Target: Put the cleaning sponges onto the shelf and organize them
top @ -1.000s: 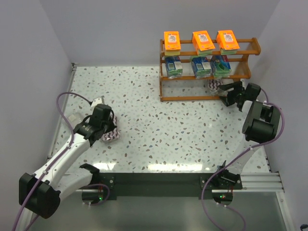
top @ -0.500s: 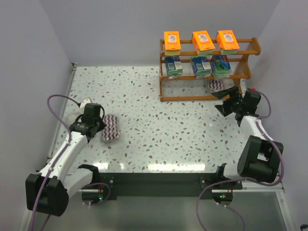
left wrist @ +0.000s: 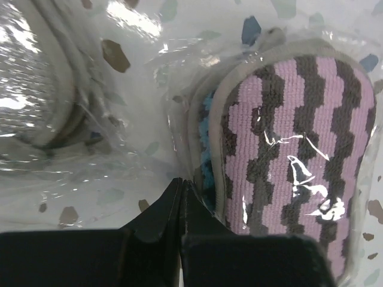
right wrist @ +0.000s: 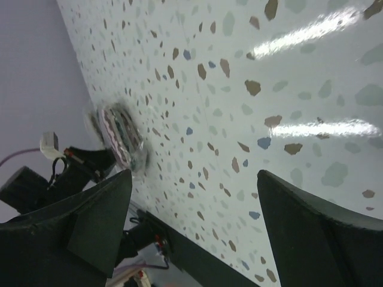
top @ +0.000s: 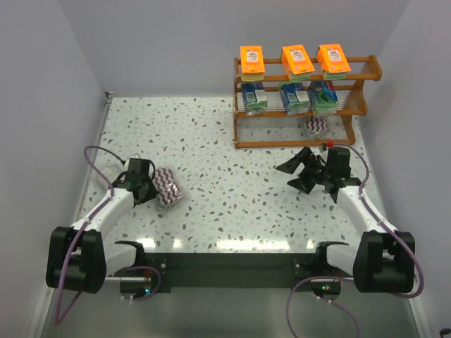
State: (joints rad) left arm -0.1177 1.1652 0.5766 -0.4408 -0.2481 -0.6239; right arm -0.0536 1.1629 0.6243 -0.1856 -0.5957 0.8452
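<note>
On shelf (top: 282, 144), 3 orange packs (top: 297, 60) top, 3 blue-green (top: 294, 98) mid, zigzag bag (top: 314, 124) btm

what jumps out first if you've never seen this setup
The brown shelf at far right, its top rail lined with three orange packs above three blue-green packs. On the table at left, a purple zigzag pack lies by the shut left gripper, while the right gripper hangs wide open and empty.

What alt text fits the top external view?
A wooden shelf at far right holds three orange packs on top, three blue-green packs below them, and one zigzag pad lowest. The left claw sits beside another zigzag pack on the speckled table; the right claw is open and empty.
</note>
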